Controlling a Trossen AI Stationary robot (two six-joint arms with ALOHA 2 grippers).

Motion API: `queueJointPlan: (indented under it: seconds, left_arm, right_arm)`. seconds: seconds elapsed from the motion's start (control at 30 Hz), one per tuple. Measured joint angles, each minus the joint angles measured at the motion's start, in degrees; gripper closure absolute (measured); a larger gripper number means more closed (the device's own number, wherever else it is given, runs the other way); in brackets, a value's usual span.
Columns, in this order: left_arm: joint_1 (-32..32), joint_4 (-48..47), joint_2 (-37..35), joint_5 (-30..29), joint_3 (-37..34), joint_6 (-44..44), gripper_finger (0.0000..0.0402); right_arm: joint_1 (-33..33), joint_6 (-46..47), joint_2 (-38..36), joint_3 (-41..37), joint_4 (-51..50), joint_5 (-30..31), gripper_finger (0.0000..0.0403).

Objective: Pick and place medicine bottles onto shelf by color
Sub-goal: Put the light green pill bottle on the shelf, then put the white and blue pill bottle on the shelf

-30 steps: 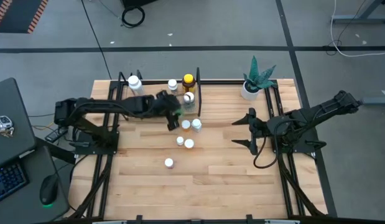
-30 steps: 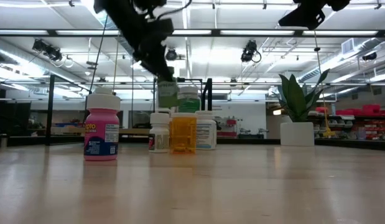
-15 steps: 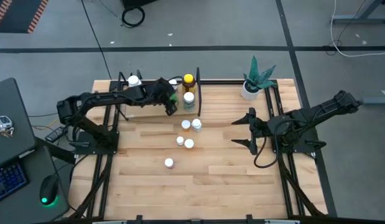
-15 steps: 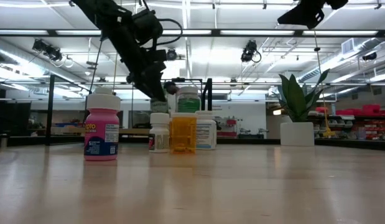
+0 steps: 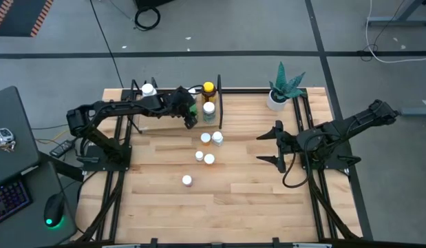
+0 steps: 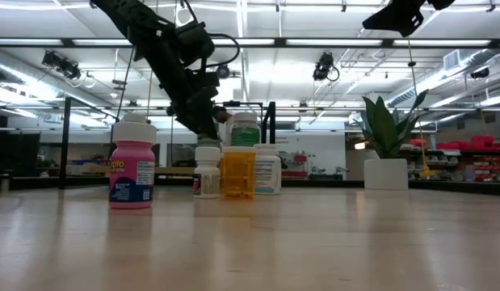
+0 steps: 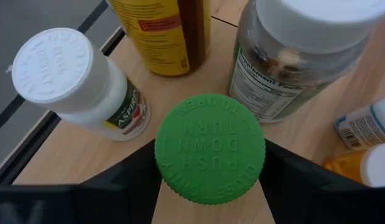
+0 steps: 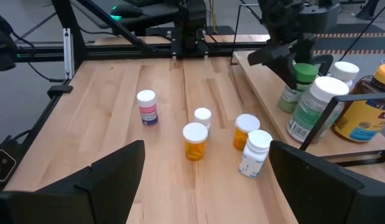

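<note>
Green bottle: upright, long axis vertical, cap [image 7: 209,147] facing the left wrist camera; it stands on the shelf [image 8: 267,106], near its front edge, next to the clear white-capped bottle [image 8: 315,109]
Left gripper [image 5: 190,112]: over the shelf, jaws part open around the green bottle [image 8: 297,87], one dark finger on each side of the cap
Right gripper [image 5: 276,145]: hangs above the right half of the table, well apart from the bottles, jaws wide open and holding nothing
Shelf: at the table's far edge, a light board between thin black rods; on it also the tall amber bottle [image 5: 208,90] with yellow cap and a small white bottle [image 7: 80,84], all upright
Loose bottles: five stand upright on the table in front of the shelf, among them an orange one [image 8: 194,142], a pink one [image 6: 132,164] and a white one [image 8: 255,152]
Table [image 5: 233,200]: pale slatted wood, black frame rails down both sides, a potted plant [image 5: 284,85] at the far right corner
Room: grey floor around the table; a laptop [image 5: 9,151] and mouse [image 5: 54,210] off the left side; the low view looks into a long hall with ceiling strip lights
Only in the left wrist view: raised lettering on the green cap and the label print on its neighbours
Only in the low view: the right gripper sits up at the top edge, far above the tabletop
Only in the high view: both arms and the whole bottle layout together
</note>
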Motion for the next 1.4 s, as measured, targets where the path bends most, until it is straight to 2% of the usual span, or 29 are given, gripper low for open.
queueJointPlan:
  seconds: [0.27,0.47,0.77,0.9,0.97,1.13,1.27,1.4]
  left_arm:
    - [0.00,-0.04,-0.37,-3.93,0.33,3.27,0.0098]
    - [-1.00,-0.59,-0.39,-3.97,2.48,4.94,0.0076]
    - [-7.98,-4.97,-3.80,-3.95,6.12,10.19,0.0086]
    - [-12.31,-7.35,-5.14,-3.23,6.23,6.55,0.0098]
    - [-14.27,-9.03,-4.90,-0.93,6.23,3.66,0.0104]
    - [-19.26,-7.11,-0.89,1.75,6.23,-3.29,0.0116]
    - [-21.78,-2.99,3.15,1.69,6.27,-4.87,0.0119]
    - [-22.27,-2.64,7.34,0.95,9.61,-4.89,0.0110]
  right_arm:
    - [0.00,0.00,0.00,0.00,0.00,0.04,0.0050]
    - [0.00,0.00,0.00,0.00,0.00,0.08,0.0050]
    - [0.02,0.00,0.02,0.00,-0.04,0.12,0.0050]
    - [0.02,0.00,0.02,0.00,0.04,0.10,0.0050]
    - [0.02,-0.01,0.02,0.00,0.22,0.11,0.0050]
    - [0.02,-1.17,0.02,0.00,1.90,0.11,0.0050]
    - [0.02,-2.36,0.01,0.00,3.50,0.02,0.0050]
    - [0.02,-2.70,0.02,0.00,3.48,0.00,0.0050]
